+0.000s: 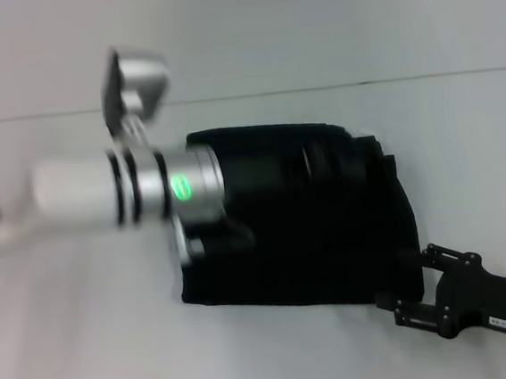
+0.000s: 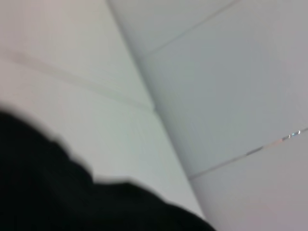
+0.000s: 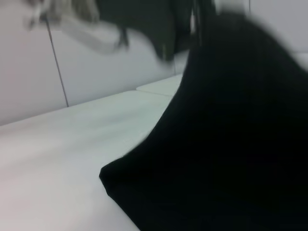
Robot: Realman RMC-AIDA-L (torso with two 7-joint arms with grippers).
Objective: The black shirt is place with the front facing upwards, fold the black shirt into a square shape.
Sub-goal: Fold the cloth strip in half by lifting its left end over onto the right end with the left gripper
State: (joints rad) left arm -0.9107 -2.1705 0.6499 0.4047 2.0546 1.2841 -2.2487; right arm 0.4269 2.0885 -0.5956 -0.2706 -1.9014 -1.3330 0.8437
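Black shirt (image 1: 311, 229) lies on white table (image 1: 89, 349) as folded, roughly rectangular bundle, centre of head view. Long axis runs left-right; no lettering or neck visible, so I cannot tell which way it points. Left arm reaches in over shirt's left end; left gripper (image 1: 206, 241) dark against cloth, fingers: cannot tell. Right gripper (image 1: 405, 298) at shirt's near right corner, touching edge; grip on cloth: cannot tell.

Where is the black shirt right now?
In the head view, the black shirt lies folded mid-table, the left gripper over its right half and the right gripper at its near-right corner.
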